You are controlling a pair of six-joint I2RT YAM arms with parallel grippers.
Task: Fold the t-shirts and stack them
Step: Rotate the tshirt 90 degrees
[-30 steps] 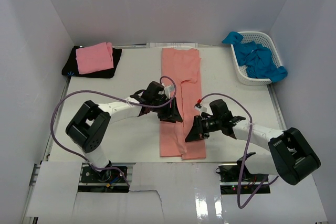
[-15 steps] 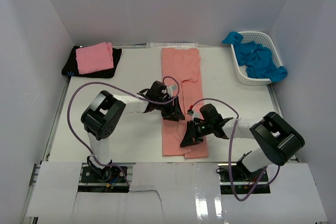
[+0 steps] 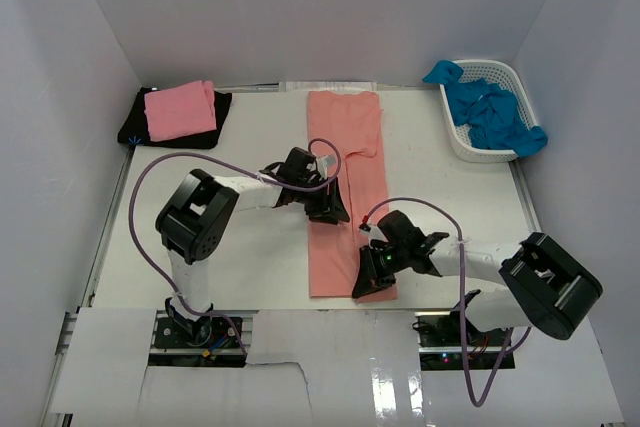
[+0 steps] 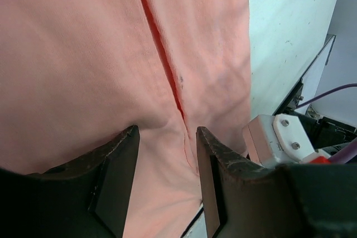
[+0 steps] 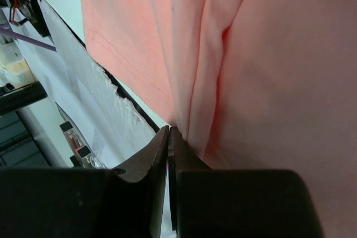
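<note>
A large salmon t-shirt (image 3: 345, 137) lies folded into a long narrow strip down the middle of the table. My left gripper (image 3: 328, 212) hovers over its left half, open. In the left wrist view its gripper (image 4: 166, 143) straddles the fold line of the salmon cloth (image 4: 83, 54). My right gripper (image 3: 368, 285) is at the middle of the strip's near edge. The right wrist view shows this gripper (image 5: 168, 132) shut, its tips against a raised fold of the cloth (image 5: 290, 54), with nothing seen between them. A pink folded t-shirt (image 3: 180, 112) rests on a black one (image 3: 215, 132) at the back left.
A white lattice basket (image 3: 462, 142) at the back right holds bright blue t-shirts (image 3: 490, 112). White walls close in the table on three sides. The table's near edge (image 5: 128, 101) runs just beyond the right gripper's tips.
My right gripper has slid toward me along the shirt's middle to its near edge. The left arm's elbow swung in toward the middle, while its gripper stayed over the shirt.
</note>
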